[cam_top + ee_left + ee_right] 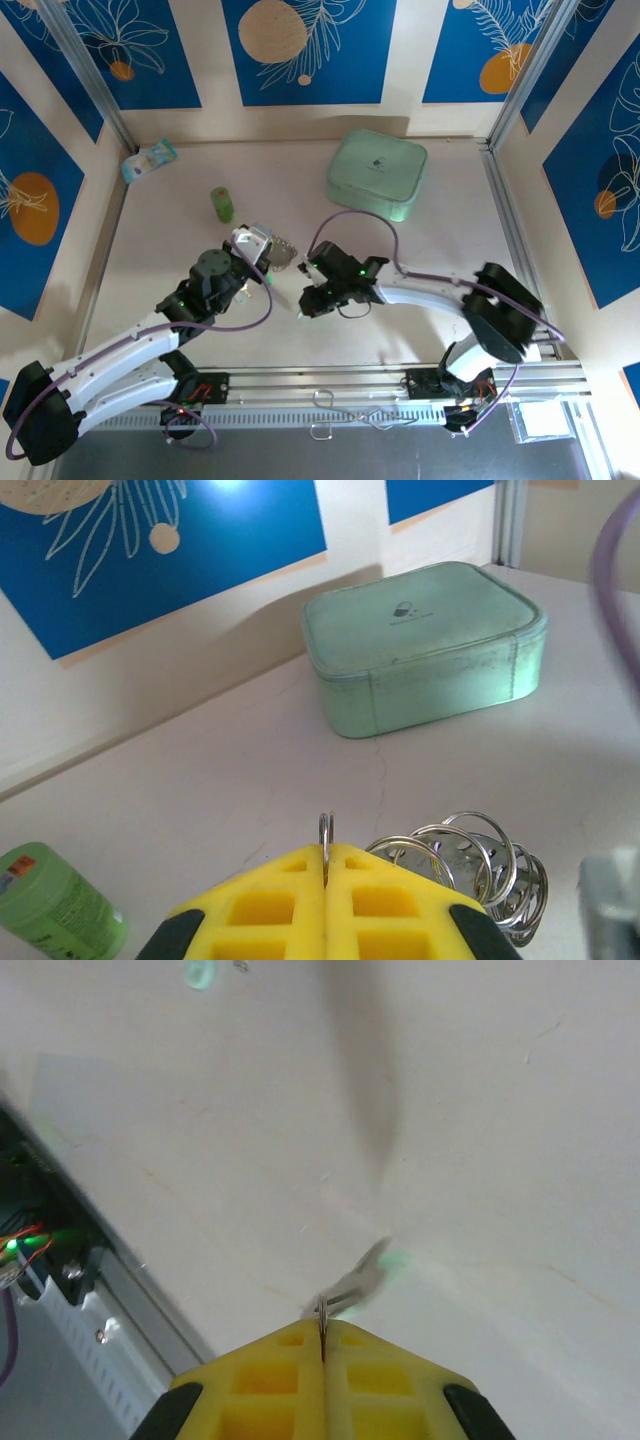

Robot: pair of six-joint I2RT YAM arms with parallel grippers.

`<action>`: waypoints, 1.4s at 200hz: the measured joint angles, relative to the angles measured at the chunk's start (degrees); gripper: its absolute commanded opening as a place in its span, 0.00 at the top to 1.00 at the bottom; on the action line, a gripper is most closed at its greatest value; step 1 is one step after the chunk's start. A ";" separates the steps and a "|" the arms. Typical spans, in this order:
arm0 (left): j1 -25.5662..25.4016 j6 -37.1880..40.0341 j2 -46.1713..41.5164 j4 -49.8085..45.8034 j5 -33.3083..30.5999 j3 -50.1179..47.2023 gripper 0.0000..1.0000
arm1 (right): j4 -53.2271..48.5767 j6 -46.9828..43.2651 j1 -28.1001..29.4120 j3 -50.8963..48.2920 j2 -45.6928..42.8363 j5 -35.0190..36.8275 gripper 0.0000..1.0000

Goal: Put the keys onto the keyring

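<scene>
Keyring [326, 830] pinched, left pincer [326, 856] level (right pincer [322, 1332]: key [356, 1281])

Bright, even light, soft shadows; the key [352, 1285] looks motion-blurred up close.

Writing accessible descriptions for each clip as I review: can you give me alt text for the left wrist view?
The left gripper, yellow fingers pressed together, pinches the thin silver keyring edge-on, with a bunch of silver wire loops just right of it. Behind on the pale table sits a mint-green case; a green cylinder shows at lower left.
</scene>
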 measured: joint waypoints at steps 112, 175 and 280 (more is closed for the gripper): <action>0.20 6.01 -0.04 3.58 26.36 -1.27 1.00 | -8.31 -22.03 -17.57 -3.02 -28.63 3.43 1.00; 0.20 1.79 2.45 6.78 38.23 -1.27 1.00 | -4.57 -32.20 -20.02 -1.84 -29.94 -3.93 1.00; 0.20 -12.90 4.59 11.89 38.23 -1.68 1.00 | 0.92 -34.84 -16.17 -0.63 -24.04 -15.45 1.00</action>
